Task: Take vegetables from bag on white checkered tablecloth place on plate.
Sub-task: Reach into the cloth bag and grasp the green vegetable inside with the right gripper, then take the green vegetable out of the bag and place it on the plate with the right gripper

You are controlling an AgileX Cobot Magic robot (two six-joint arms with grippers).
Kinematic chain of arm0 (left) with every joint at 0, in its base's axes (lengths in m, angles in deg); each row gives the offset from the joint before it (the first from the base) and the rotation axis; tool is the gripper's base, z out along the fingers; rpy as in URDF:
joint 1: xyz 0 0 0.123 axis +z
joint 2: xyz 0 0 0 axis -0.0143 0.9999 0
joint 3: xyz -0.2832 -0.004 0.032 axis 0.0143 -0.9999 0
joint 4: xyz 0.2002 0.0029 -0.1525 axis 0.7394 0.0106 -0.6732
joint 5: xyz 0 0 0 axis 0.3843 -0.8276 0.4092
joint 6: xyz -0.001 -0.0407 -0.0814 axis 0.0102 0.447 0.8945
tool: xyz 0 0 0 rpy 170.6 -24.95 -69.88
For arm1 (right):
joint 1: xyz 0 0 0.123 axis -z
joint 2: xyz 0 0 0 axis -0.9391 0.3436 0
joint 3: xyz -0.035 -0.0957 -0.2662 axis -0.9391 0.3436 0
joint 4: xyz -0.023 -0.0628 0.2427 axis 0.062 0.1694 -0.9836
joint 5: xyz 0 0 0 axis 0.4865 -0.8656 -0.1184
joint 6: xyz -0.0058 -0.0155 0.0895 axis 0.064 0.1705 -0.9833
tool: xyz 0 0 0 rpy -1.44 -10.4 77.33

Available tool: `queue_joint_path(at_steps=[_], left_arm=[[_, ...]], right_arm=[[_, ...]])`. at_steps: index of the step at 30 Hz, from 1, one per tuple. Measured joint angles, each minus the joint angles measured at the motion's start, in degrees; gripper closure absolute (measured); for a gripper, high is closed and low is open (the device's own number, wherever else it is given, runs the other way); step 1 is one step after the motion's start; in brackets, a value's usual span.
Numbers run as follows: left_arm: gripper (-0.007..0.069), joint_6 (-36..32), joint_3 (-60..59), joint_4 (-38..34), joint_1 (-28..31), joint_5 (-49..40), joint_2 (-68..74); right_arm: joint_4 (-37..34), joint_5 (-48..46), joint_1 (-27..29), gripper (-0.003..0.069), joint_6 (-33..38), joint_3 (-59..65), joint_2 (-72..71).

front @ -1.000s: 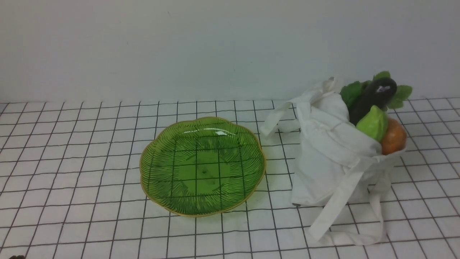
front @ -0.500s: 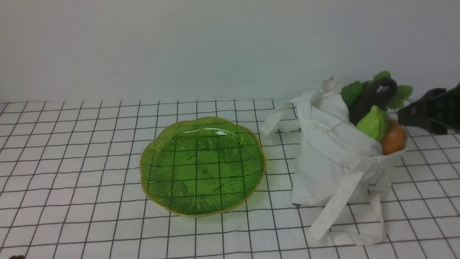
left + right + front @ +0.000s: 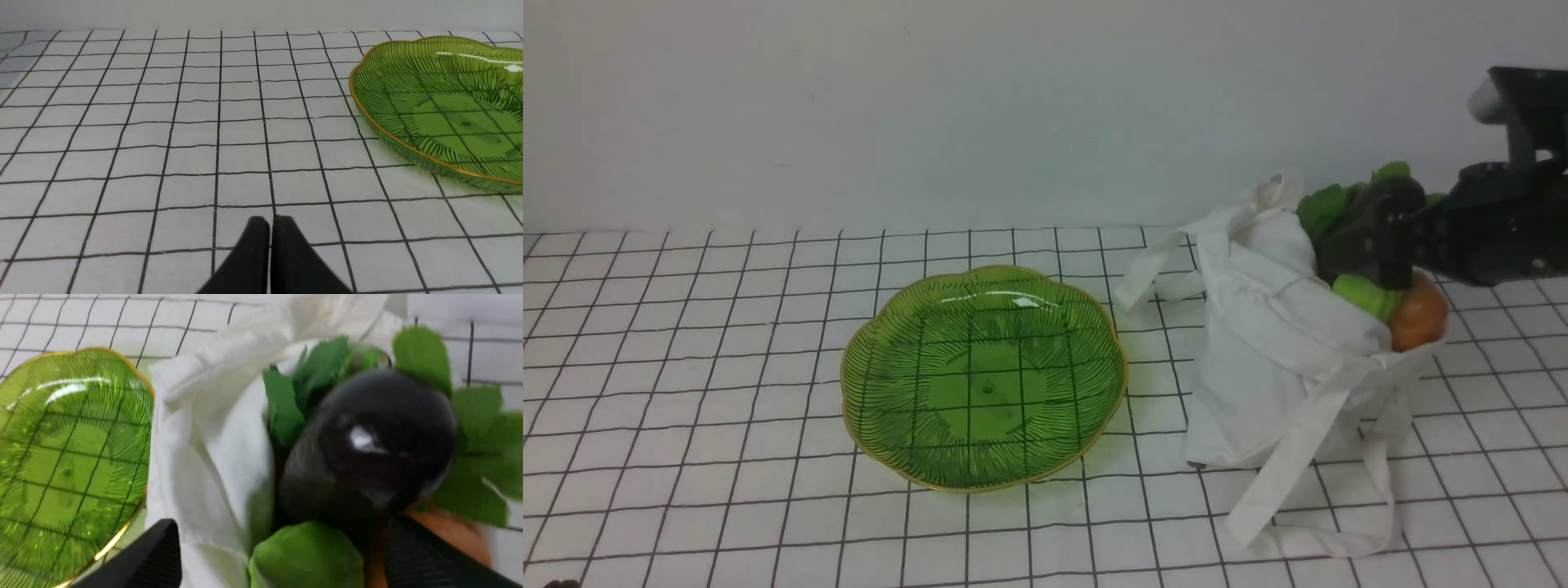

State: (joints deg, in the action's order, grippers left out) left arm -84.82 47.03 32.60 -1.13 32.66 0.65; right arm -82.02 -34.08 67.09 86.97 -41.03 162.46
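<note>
Behind my desk (image 3: 727, 327) stands a plain, pale grey-white wall (image 3: 849, 106), smooth apart from a few faint small specks and a slight smudge, running the full width of my front view. It meets the desk's far edge in an almost straight horizontal line. The desk surface is white, ruled with thin, dark lines that form squares; some lines waver slightly, and they draw closer together towards the wall. At the far left corner of my front view, a small greyish patch (image 3: 16, 49) shows beside the grid. The light is soft and even, leaving the wall slightly cool in tone.
</note>
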Motion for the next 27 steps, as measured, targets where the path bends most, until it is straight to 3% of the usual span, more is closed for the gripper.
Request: queue_joint_path(at_steps=[6, 10, 11, 12, 27], left_arm=[[0.0632, 0.0, 0.0, 0.0, 0.0, 0.0, 0.0], [0.0632, 0.0, 0.0, 0.0, 0.0, 0.0, 0.0], [0.0632, 0.0, 0.0, 0.0, 0.0, 0.0, 0.0], [0.0632, 0.0, 0.0, 0.0, 0.0, 0.0, 0.0], [0.0632, 0.0, 0.0, 0.0, 0.0, 0.0, 0.0]], right_arm=[[0.0, 2.2, -0.3, 0.0113, -0.7, 0.0, 1.7], [0.3, 2.3, -0.4, 0.0273, -1.0, 0.0, 2.0], [0.7, 2.2, -0.4, 0.0378, -1.1, 0.0, 2.0], [0.9, 2.2, -0.4, 0.0393, -1.1, 0.0, 2.0], [6.3, 0.4, -0.4, 0.0388, -0.9, 0.0, -8.2]])
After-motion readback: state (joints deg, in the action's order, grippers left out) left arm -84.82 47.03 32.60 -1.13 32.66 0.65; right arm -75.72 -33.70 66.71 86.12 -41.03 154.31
